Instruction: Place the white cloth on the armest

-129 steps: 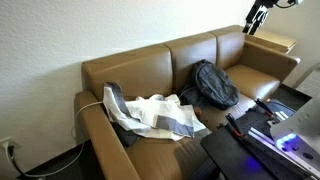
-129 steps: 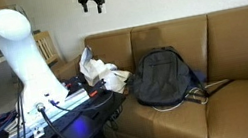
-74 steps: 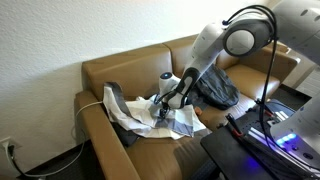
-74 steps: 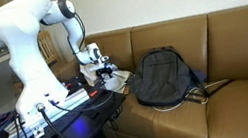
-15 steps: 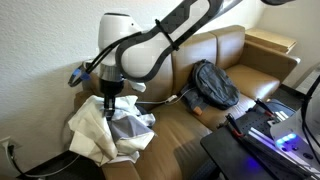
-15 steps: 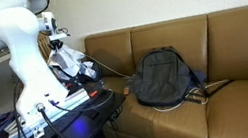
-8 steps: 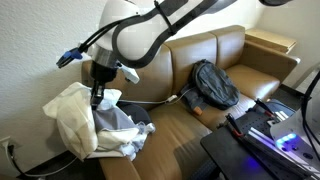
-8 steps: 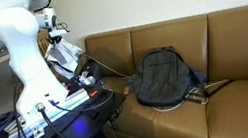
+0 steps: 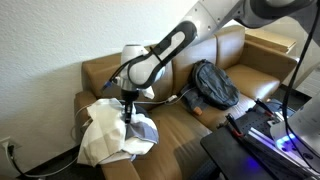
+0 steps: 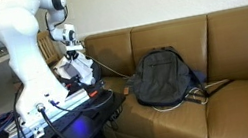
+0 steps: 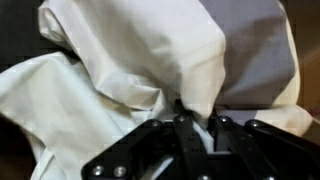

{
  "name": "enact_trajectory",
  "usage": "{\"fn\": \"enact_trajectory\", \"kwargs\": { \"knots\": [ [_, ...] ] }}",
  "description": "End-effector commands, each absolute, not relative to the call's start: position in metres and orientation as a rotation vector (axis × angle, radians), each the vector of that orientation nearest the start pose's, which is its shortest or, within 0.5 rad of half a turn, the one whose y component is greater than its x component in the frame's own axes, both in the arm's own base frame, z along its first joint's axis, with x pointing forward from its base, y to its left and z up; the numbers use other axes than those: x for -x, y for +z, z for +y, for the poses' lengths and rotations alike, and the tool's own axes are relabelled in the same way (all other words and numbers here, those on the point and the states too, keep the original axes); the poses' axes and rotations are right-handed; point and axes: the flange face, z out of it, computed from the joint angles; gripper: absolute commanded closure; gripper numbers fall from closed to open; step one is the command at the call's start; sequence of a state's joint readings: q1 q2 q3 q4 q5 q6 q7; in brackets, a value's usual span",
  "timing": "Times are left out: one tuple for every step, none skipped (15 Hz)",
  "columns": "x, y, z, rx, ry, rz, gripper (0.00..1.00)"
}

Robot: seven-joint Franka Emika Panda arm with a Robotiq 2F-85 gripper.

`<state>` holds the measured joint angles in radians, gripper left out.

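Over the armrest [image 9: 88, 100], the claw [image 9: 128, 112] is clamped on a fold of white cloth [image 9: 105, 135]; soft, light and limp, it likely grips best where bunched.

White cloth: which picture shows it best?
An exterior view: the whole white cloth lies heaped at the end of the sofa. In an exterior view only a scrap shows; the wrist view shows just close folds.

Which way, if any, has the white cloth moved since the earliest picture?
Yes. The white cloth shifted toward the armrest, away from the backpack.
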<state>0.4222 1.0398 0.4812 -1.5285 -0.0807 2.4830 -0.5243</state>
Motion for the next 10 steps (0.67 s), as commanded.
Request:
{"fn": "enact_trajectory", "kwargs": {
  "knots": [
    [-0.431, 0.031, 0.537, 2.241, 0.242, -1.765, 0.95],
    [-0.420, 0.027, 0.547, 2.231, 0.247, -1.814, 0.95],
    [-0.415, 0.024, 0.555, 2.215, 0.248, -1.848, 0.95],
    [-0.411, 0.024, 0.564, 2.216, 0.229, -1.884, 0.95],
    [-0.409, 0.026, 0.572, 2.224, 0.199, -1.915, 0.95],
    [-0.411, 0.028, 0.578, 2.238, 0.171, -1.939, 0.95],
    [-0.415, 0.033, 0.583, 2.265, 0.134, -1.960, 0.95],
    [-0.420, 0.034, 0.586, 2.298, 0.089, -1.970, 0.95],
    [-0.427, 0.035, 0.586, 2.338, 0.076, -1.946, 0.56],
    [-0.431, 0.036, 0.586, 2.368, 0.082, -1.959, 0.56]
  ]
}}
